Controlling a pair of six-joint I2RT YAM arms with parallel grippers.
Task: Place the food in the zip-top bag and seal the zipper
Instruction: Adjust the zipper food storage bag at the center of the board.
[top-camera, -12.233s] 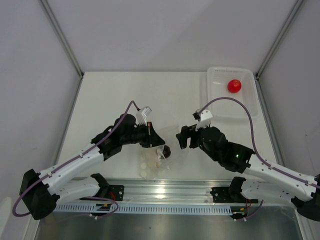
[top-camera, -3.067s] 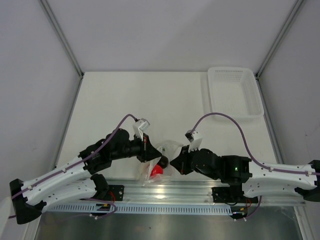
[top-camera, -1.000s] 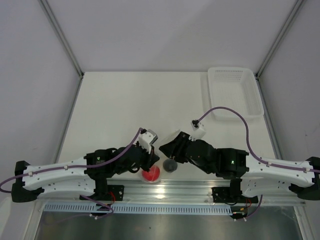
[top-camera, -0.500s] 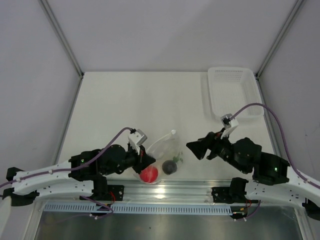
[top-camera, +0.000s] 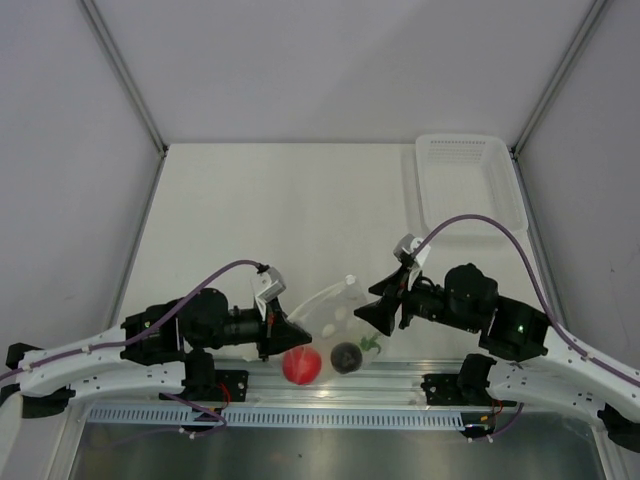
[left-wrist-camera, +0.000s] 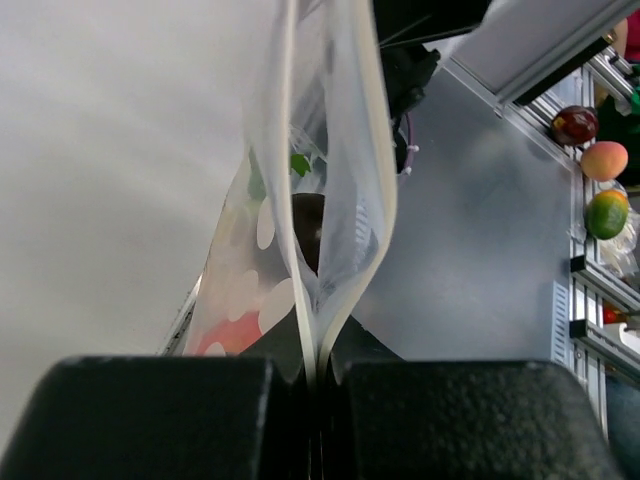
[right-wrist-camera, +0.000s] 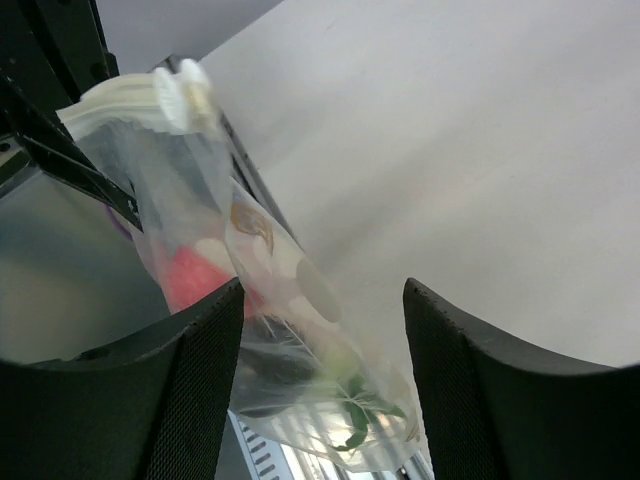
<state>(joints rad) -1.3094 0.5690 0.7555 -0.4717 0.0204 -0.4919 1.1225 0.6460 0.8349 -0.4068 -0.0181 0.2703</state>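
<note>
The clear zip-top bag (top-camera: 330, 315) hangs at the table's near edge. It holds the red tomato (top-camera: 300, 366), the dark ball (top-camera: 346, 356) and the radish, whose green leaves (top-camera: 369, 343) show. My left gripper (top-camera: 281, 331) is shut on the bag's top edge. In the left wrist view its jaws pinch the zipper strips (left-wrist-camera: 318, 340), which part above the pinch. The ball (left-wrist-camera: 308, 222) shows through the plastic. My right gripper (top-camera: 384, 307) is open beside the bag's right side. In the right wrist view the bag (right-wrist-camera: 285, 300), tomato (right-wrist-camera: 192, 280) and leaves (right-wrist-camera: 358, 412) show between the open fingers (right-wrist-camera: 200, 360).
The white ribbed basket (top-camera: 466, 186) stands at the back right with nothing in it. The metal rail (top-camera: 400, 380) runs along the near edge under the bag. The arm bases stand on either side of it.
The bag and food have shifted nearer the front edge. My left gripper has drawn back left with the bag's edge. My right gripper has moved up and toward the front edge, closer to the bag.
</note>
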